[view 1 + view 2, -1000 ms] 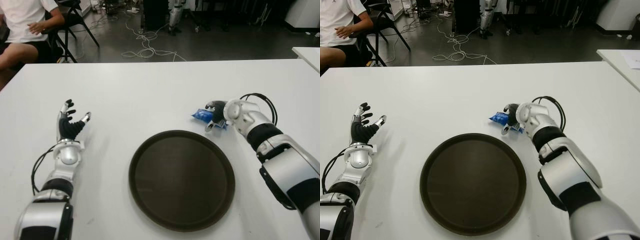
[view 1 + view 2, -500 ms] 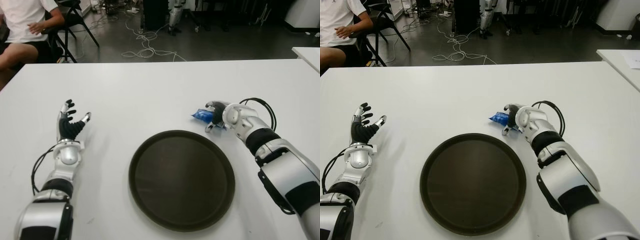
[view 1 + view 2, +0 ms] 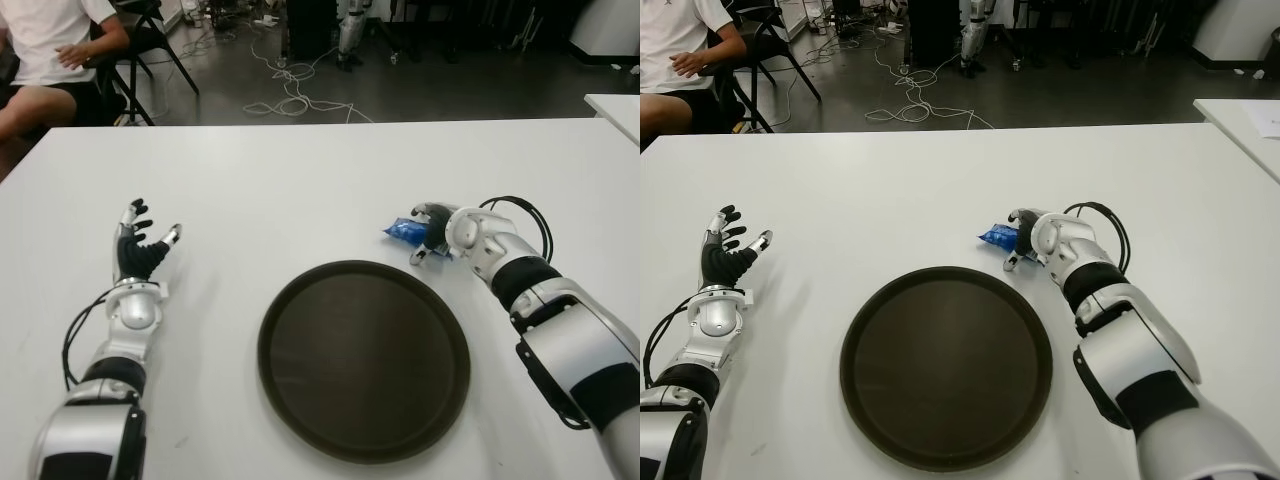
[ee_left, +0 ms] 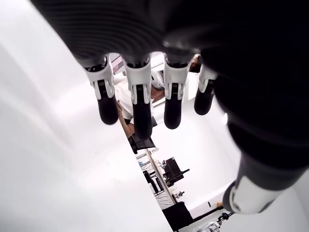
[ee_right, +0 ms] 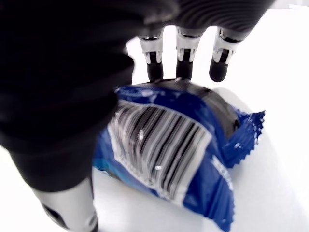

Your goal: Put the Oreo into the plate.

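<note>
The Oreo is a blue packet lying on the white table, just beyond the far right rim of the dark round plate. My right hand reaches over the packet from the right, with fingers stretched across its top and thumb beside its near edge. In the right wrist view the packet sits barcode side up under the palm, the fingertips extended past its far edge and not closed on it. My left hand shows open at the far left of the table, fingers spread.
A seated person is beyond the table's far left corner, beside a chair. Cables lie on the floor behind the table. The corner of another white table shows at the right.
My right wrist has shifted slightly left and lower over the packet, which has hardly moved. The left hand is unchanged.
</note>
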Robot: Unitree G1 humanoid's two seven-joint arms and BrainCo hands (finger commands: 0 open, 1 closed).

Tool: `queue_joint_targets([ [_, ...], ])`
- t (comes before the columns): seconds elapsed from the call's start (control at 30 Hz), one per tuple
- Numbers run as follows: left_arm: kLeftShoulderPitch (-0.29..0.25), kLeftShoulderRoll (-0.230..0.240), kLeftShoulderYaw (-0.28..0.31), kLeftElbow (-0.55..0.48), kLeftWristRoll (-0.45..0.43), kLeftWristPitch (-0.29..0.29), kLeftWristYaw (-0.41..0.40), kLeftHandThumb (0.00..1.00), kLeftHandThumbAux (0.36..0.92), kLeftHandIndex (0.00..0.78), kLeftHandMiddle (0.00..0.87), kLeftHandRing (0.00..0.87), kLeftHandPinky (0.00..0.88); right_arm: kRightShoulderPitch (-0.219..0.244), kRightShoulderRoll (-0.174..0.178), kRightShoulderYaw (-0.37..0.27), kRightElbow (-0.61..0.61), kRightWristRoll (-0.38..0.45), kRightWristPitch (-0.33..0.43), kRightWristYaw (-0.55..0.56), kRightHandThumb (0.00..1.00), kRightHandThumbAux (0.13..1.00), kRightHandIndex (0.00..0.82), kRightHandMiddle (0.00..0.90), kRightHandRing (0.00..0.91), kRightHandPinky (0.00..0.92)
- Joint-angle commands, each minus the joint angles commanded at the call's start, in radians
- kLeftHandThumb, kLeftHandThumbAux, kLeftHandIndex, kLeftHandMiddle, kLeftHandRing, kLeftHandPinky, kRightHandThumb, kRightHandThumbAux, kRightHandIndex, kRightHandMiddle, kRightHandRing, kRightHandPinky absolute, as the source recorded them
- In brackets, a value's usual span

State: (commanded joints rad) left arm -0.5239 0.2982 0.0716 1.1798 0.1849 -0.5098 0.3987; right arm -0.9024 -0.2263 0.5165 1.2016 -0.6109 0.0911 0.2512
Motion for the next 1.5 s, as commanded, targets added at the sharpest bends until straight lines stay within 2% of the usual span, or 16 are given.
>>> queue_joint_targets([
  [0.17, -0.002, 0.001, -0.002, 0.003, 0.004, 0.001, 0.005, 0.163, 0.697, 0.098, 0.164, 0.182, 0.195, -0.004, 0.001, -0.003, 0.015, 0.0, -0.004, -0.002, 0.0, 0.838, 0.069, 0.071, 0.048, 0.0],
  [0.4, -0.001, 0.0, 0.003, 0.005, -0.003, -0.006, -0.003, 0.179, 0.697, 0.101, 0.171, 0.189, 0.225, -0.011, 0.002, -0.001, 0.008, -0.004, -0.004, 0.008, 0.0, 0.839, 0.065, 0.07, 0.045, 0.0],
  [0.97, 0.002, -0.004, 0.011, -0.003, -0.013, -0.01, -0.018, 0.188, 0.684, 0.101, 0.163, 0.173, 0.182, -0.01, 0.0, 0.013, 0.006, -0.015, 0.007, 0.028, 0.0, 0.841, 0.06, 0.065, 0.039, 0.0],
  [1.17, 0.0, -0.004, 0.01, -0.002, -0.011, -0.008, -0.014, 0.174, 0.686, 0.1, 0.166, 0.18, 0.195, -0.028, 0.001, 0.041, 0.014, -0.033, 0.022, 0.094, 0.0, 0.797, 0.075, 0.101, 0.067, 0.0],
  [1.3, -0.001, 0.0, 0.004, 0.001, -0.001, -0.002, -0.006, 0.173, 0.693, 0.099, 0.164, 0.186, 0.214, -0.033, 0.006, 0.033, 0.011, -0.024, 0.048, 0.107, 0.0, 0.79, 0.107, 0.146, 0.118, 0.017],
  [1.5, -0.001, 0.004, -0.002, 0.002, 0.008, -0.001, -0.002, 0.167, 0.688, 0.095, 0.163, 0.187, 0.208, -0.008, 0.013, 0.006, 0.018, -0.011, 0.043, -0.01, 0.0, 0.824, 0.093, 0.135, 0.12, 0.021],
])
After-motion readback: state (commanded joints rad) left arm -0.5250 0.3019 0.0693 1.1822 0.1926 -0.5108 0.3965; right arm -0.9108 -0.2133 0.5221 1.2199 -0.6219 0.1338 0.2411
